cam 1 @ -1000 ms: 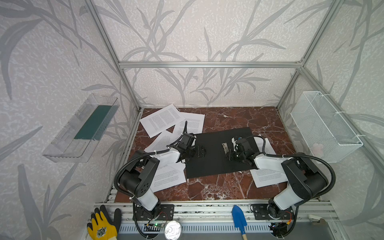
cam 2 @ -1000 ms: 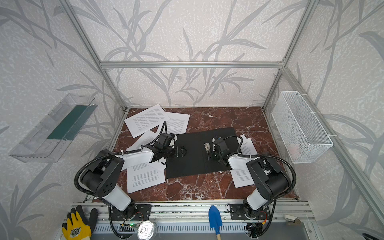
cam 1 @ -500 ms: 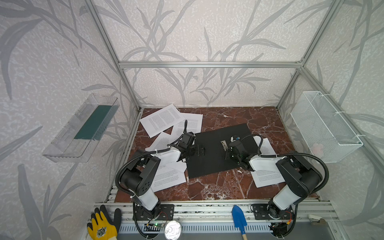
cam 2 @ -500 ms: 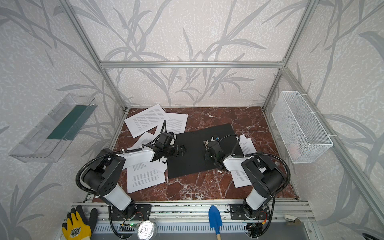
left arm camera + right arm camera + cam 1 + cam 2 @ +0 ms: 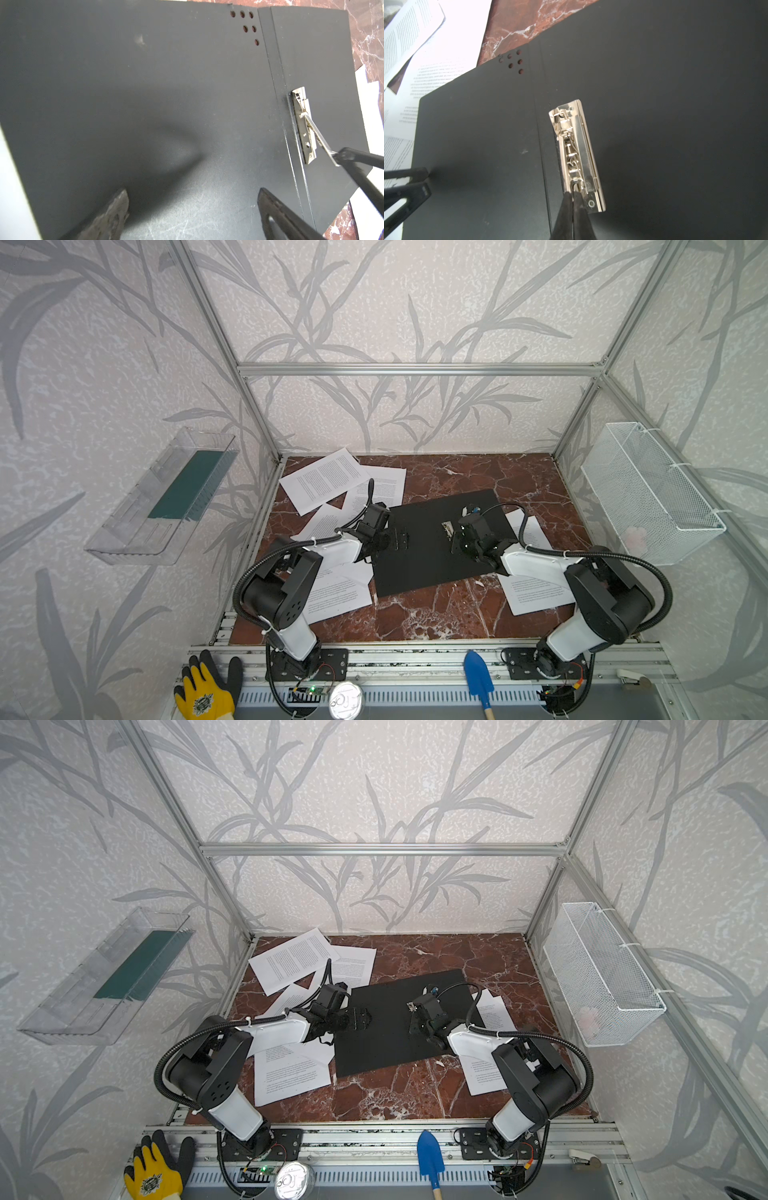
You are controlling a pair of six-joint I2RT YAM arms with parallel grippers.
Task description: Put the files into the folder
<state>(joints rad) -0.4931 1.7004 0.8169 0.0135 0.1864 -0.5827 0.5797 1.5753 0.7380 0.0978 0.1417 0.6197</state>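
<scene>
Our folder (image 5: 419, 572) lies open and flat in the middle of the worktop (image 5: 436, 614), long axis left to right, right end skewed farther, spine clip (image 5: 583, 145) running near-far. Files (image 5: 324, 485) lie scattered at both sides. We see the left claw (image 5: 191, 207) wide open, empty, over the left cover (image 5: 124, 93); the right claw (image 5: 573, 194) is pinched shut on the clip lever (image 5: 318, 137).

The far right part of the surface (image 5: 478, 472) is bare, leaving free passage behind the folder (image 5: 419, 572) up to the back wall. The near middle strip before the folder is bare too. Files (image 5: 324, 483) crowd the left side, and overlapping sheets lie at the right under the right arm. Over the folder, the left gripper (image 5: 398, 539) hangs with fingers spread wide. The right gripper (image 5: 573, 195) blocks the metal clip (image 5: 577, 145), fingers pinched on its lever. A wire basket (image 5: 648, 497) juts from the right wall.
</scene>
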